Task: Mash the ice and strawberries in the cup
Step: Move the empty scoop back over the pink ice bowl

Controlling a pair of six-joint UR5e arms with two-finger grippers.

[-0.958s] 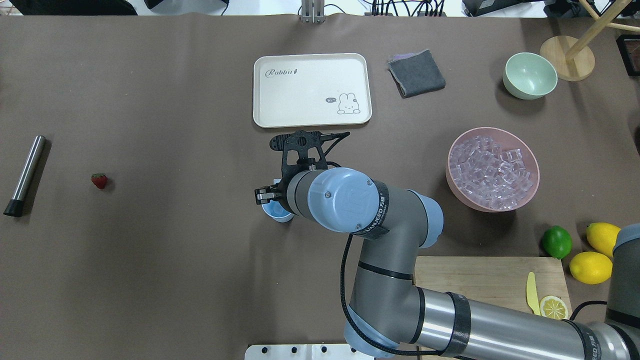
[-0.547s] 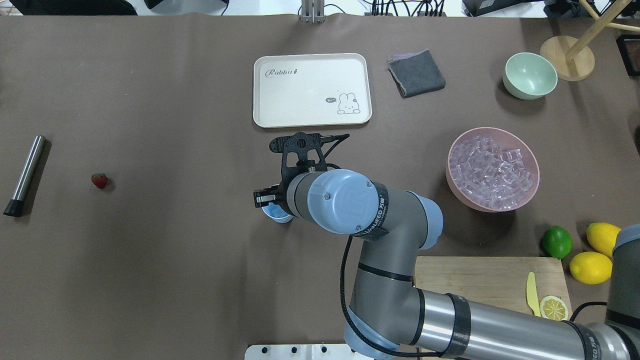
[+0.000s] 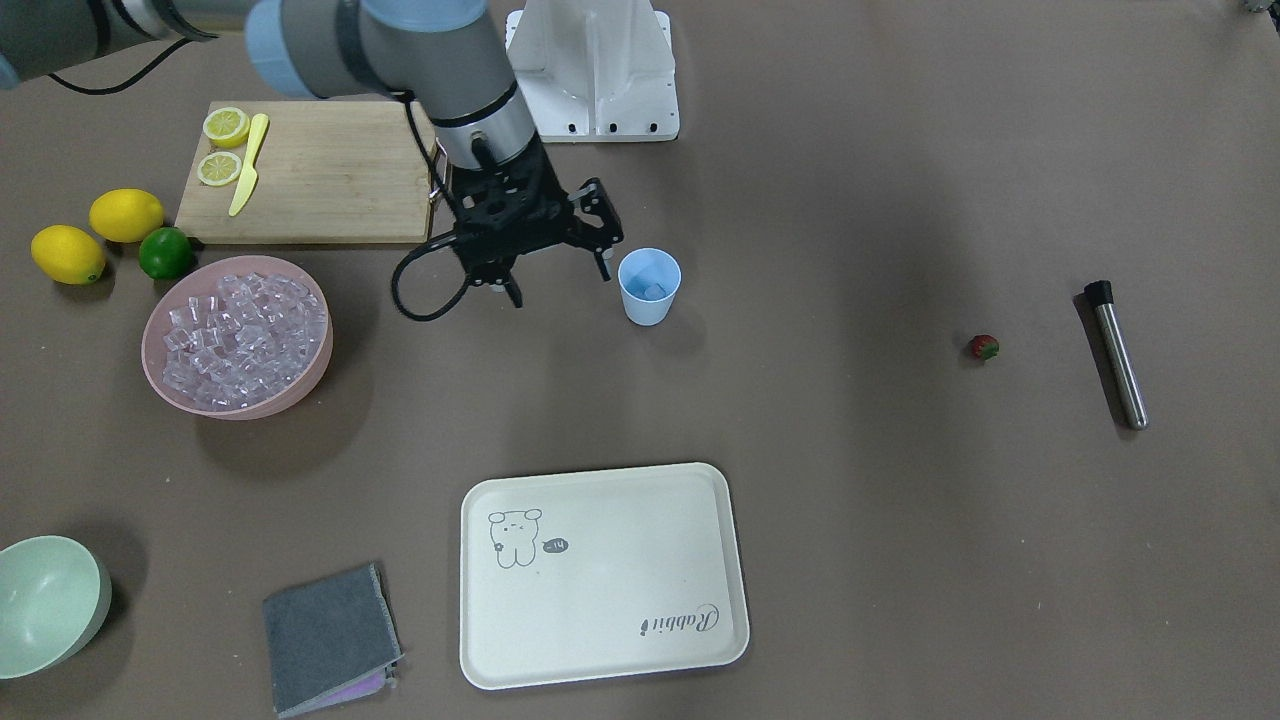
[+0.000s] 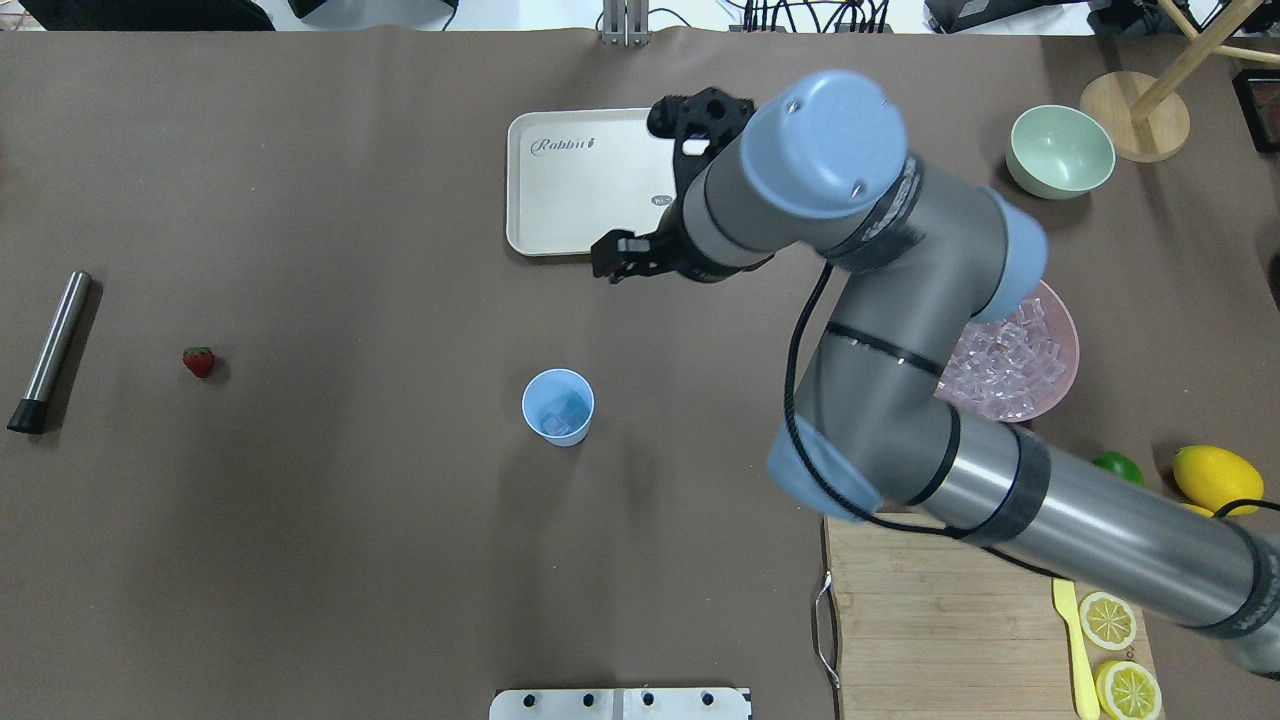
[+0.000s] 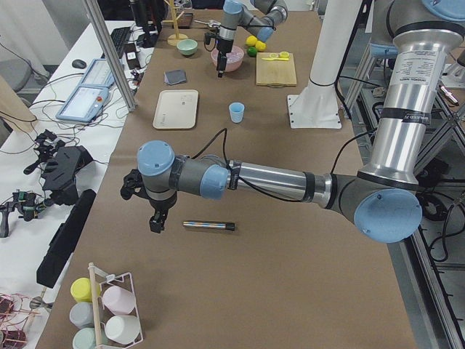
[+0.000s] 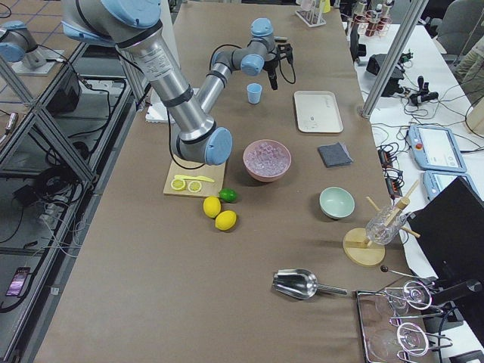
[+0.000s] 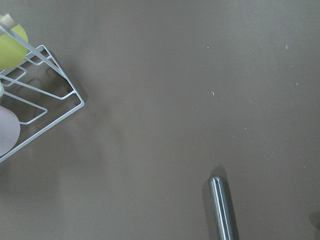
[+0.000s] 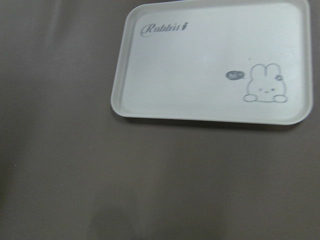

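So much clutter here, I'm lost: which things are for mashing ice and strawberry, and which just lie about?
For the job: cup, strawberry, ice in pink bowl, metal muddler.
Lying about: tray, grey cloth, green bowl, lemons, lime, cutting board.

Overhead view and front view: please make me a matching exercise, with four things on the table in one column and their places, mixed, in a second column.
Things:
1 strawberry
2 yellow knife
3 blue cup
4 lime

Places:
A on the wooden cutting board
B next to two whole lemons
C by itself, near the metal muddler
D mid-table, upright, with ice cubes inside

Pairs: 1-C, 2-A, 3-D, 4-B
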